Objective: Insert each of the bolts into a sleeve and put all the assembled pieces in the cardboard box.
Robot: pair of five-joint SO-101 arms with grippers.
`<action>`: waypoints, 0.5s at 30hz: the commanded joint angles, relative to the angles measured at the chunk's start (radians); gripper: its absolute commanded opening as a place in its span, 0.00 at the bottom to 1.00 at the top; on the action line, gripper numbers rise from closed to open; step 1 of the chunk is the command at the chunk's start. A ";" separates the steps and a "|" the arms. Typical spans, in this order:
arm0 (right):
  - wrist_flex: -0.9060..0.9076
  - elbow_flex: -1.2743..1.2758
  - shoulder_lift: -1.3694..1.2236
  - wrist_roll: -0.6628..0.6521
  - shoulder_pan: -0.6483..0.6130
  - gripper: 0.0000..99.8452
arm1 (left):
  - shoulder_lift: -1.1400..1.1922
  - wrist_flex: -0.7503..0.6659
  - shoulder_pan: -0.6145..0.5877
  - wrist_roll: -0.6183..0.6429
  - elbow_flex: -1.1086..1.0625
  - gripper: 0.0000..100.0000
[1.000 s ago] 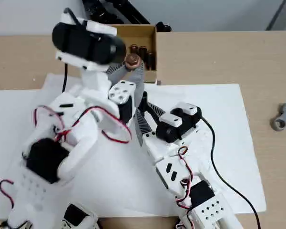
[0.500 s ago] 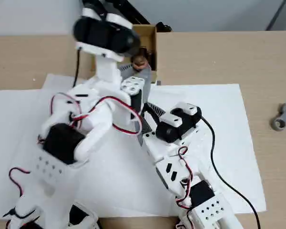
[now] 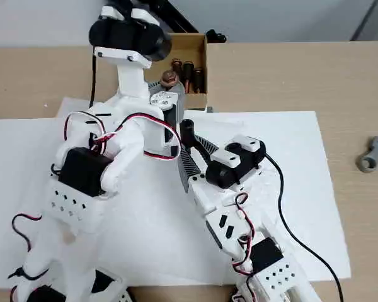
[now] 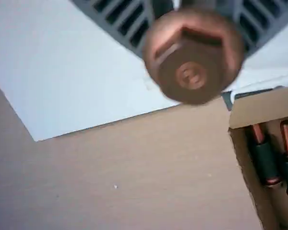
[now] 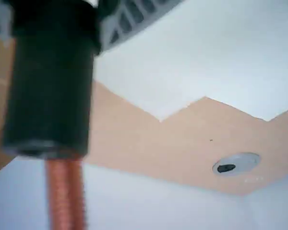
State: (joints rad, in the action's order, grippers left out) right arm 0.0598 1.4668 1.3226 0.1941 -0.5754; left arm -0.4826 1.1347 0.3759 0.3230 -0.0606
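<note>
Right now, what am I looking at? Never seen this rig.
These are two small robot arms, the left arm and the right arm, side by side at a table. The high view looks down from a fixed camera. The other two views come from a camera on each arm's wrist. On the table lie a white sheet, a cardboard box holding finished pieces, and a grey part off to one side. The left pincer grips a copper bolt near the box. The right pincer grips a black sleeve.
</note>
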 commanded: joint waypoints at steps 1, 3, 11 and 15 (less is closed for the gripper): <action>-0.025 -0.009 0.019 -0.002 0.007 0.01 | -0.003 0.002 0.009 0.018 0.028 0.01; -0.025 -0.009 0.019 -0.002 0.007 0.01 | -0.009 0.002 0.021 0.018 0.033 0.01; -0.025 -0.009 0.019 -0.002 0.007 0.01 | -0.003 0.068 0.032 0.018 0.140 0.01; -0.025 -0.009 0.019 -0.002 0.007 0.01 | -0.003 0.086 0.032 0.018 0.147 0.01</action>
State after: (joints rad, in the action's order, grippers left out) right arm 0.0598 1.4668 1.3226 0.1941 -0.5738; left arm -0.4810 1.2175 0.4051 0.3399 0.0345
